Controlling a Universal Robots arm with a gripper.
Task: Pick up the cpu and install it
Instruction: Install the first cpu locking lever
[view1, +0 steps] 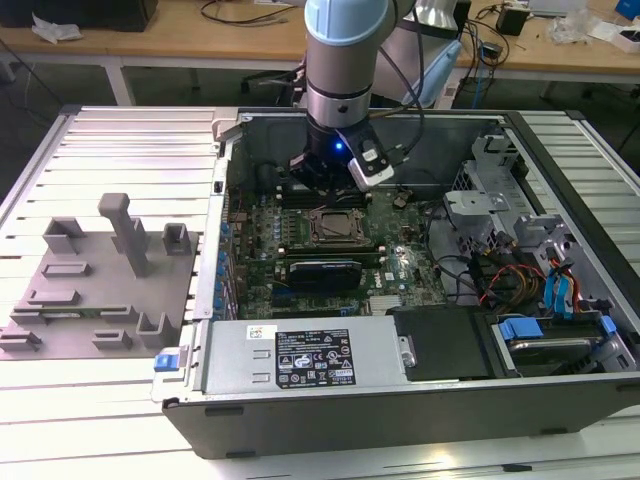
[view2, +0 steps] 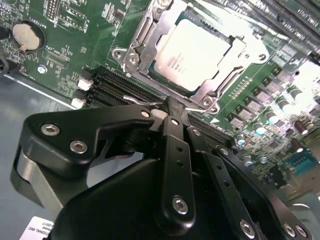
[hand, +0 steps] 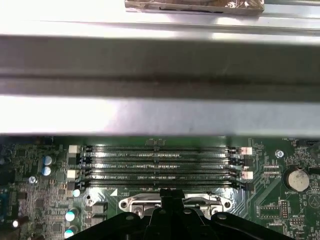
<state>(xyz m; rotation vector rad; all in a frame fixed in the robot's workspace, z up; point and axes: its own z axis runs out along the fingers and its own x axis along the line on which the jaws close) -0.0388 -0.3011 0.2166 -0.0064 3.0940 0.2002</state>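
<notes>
At the exterior view's left, a grey fixture tray (view1: 95, 290) is laid on the slatted table (view1: 120, 130), right beside the open computer case (view1: 420, 390). Inside the case, the gripper (view1: 328, 178) is held just above the motherboard (view1: 300, 225), near the memory slots (hand: 157, 165). In the second wrist view its fingers (view2: 176, 131) are seen brought together with nothing between them. The cpu (view2: 192, 55) is seated flat in its socket frame (view2: 131, 56), just beside the fingertips. A black expansion card (view1: 325, 272) lies near the socket. Drive cages (view1: 500, 210) and cables (view1: 515, 275) are crowded toward the exterior view's right.
</notes>
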